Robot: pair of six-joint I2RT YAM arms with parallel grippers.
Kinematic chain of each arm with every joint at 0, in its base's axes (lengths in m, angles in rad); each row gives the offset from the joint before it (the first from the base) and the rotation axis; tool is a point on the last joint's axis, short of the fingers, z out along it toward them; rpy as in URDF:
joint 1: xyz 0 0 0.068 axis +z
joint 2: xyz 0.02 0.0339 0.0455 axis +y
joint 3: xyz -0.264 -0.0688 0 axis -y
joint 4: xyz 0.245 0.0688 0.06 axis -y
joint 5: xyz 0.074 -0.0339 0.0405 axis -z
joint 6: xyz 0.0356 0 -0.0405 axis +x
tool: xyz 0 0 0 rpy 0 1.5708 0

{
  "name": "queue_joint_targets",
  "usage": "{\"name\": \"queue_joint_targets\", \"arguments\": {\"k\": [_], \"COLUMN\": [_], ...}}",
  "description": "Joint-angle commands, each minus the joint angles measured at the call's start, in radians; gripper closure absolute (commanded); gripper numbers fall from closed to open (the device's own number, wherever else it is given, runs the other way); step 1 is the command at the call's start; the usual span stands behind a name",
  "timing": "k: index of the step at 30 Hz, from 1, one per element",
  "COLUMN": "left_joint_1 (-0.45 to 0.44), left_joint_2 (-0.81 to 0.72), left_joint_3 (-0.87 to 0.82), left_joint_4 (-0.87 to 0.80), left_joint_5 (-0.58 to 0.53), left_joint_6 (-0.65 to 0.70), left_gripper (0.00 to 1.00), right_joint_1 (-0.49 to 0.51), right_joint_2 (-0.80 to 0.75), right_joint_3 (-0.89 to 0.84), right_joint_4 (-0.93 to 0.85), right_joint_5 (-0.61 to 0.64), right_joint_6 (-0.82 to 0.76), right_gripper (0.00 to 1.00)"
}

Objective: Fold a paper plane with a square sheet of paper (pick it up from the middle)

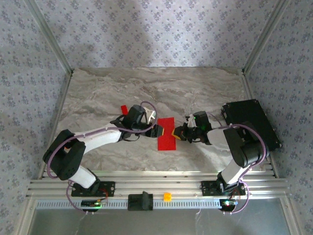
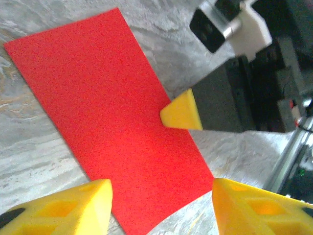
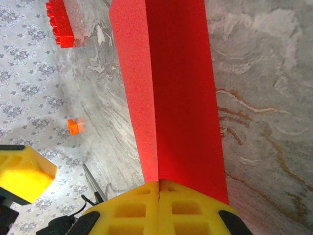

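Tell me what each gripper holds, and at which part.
The right gripper is shut on the paper, at the middle of one long edge. The left gripper is open, holding nothing.

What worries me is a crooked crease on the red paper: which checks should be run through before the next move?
1. Grip: right gripper shut on the long edge of the thin red rectangular paper sheet: ok.
2. Free arm: left gripper open, above the sheet's other long edge: ok.
3. Layers lined up edge to edge: cannot tell.
4. Support: sheet lies on the grey marbled table, nothing overhanging: ok.
5. Clutter: small red rectangular block apart from the sheet: ok.
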Motion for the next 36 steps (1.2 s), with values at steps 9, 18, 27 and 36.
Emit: {"name": "queue_joint_targets", "arguments": {"k": [9,18,27,36], "left_joint_1": [-0.309,-0.508,-0.57,-0.57], "left_joint_2": [0.036,0.148,0.305,0.316], "left_joint_3": [0.117,0.197,0.298,0.294], "left_joint_4": [-0.202,-0.256,-0.327,-0.303], "left_joint_5": [-0.405,-0.72,-1.009,-1.035], "left_joint_6": [0.293,0.397,0.36,0.359], "left_gripper": [0.28,0.2,0.2,0.3], "right_joint_1": [-0.006,-0.004,-0.003,-0.005], "right_joint_2": [-0.004,-0.006,-0.01,-0.014], "right_joint_3": [0.018,0.017,0.02,0.021], "right_joint_4": [-0.021,-0.024,-0.027,-0.031], "right_joint_5": [0.004,0.007,0.007,0.006], "right_joint_6": [0.006,0.014,0.018,0.015], "right_gripper": [0.96,0.95,0.94,0.93]}}
